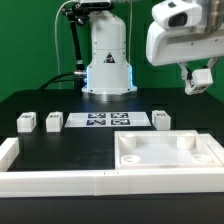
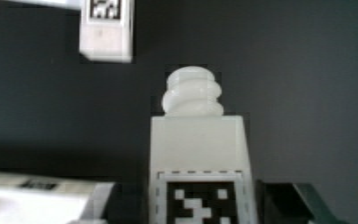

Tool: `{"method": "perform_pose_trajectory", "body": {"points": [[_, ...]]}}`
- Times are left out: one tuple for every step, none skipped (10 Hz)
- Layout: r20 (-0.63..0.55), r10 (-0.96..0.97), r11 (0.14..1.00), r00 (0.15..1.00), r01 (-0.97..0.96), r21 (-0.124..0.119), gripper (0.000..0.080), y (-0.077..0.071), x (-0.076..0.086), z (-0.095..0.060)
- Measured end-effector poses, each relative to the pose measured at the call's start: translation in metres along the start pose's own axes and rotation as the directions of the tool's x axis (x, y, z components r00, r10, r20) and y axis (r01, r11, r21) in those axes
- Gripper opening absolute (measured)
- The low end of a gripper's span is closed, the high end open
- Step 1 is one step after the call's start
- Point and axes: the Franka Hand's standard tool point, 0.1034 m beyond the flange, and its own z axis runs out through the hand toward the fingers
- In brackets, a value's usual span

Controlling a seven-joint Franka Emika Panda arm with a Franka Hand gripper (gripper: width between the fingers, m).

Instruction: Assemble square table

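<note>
My gripper (image 1: 198, 82) hangs in the air at the exterior view's right, above and behind the table top, shut on a white leg (image 1: 200, 78). In the wrist view the held leg (image 2: 201, 150) fills the middle, its tag between the dark fingers (image 2: 293, 203) and its rounded screw tip pointing away. The square table top (image 1: 166, 156), a white tray with a raised rim, lies at the front right; its corner (image 2: 43, 195) shows in the wrist view. Two loose legs (image 1: 27, 122) (image 1: 54, 121) lie at the left. A third leg (image 1: 161, 119) (image 2: 105, 30) lies behind the top.
The marker board (image 1: 110, 120) lies flat in front of the robot base (image 1: 108, 65). Long white border rails (image 1: 50, 181) run along the front left edge and up the left side. The table surface is black.
</note>
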Motion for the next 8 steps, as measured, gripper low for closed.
{"method": "perform_pose_trajectory", "body": {"points": [[-0.046, -0.002, 1.0, 0.999, 0.002, 0.0, 0.0287, 0.006, 0.003, -0.012], [-0.058, 0.016, 1.0, 0.998, -0.016, 0.0, 0.0287, 0.008, 0.005, -0.019], [-0.165, 0.012, 1.0, 0.986, -0.013, 0.0, 0.0287, 0.007, 0.015, -0.021], [-0.243, 0.009, 1.0, 0.97, -0.01, -0.006, 0.0287, 0.008, 0.013, -0.019], [-0.319, 0.005, 1.0, 0.948, -0.008, -0.01, 0.0287, 0.01, 0.014, -0.019], [-0.401, -0.002, 1.0, 0.916, -0.003, -0.014, 0.0287, 0.011, 0.02, -0.021], [-0.495, -0.022, 1.0, 0.869, 0.011, -0.025, 0.0287, 0.014, 0.028, -0.025], [-0.586, -0.043, 0.999, 0.809, 0.026, -0.037, 0.0287, 0.019, 0.036, -0.032]]}}
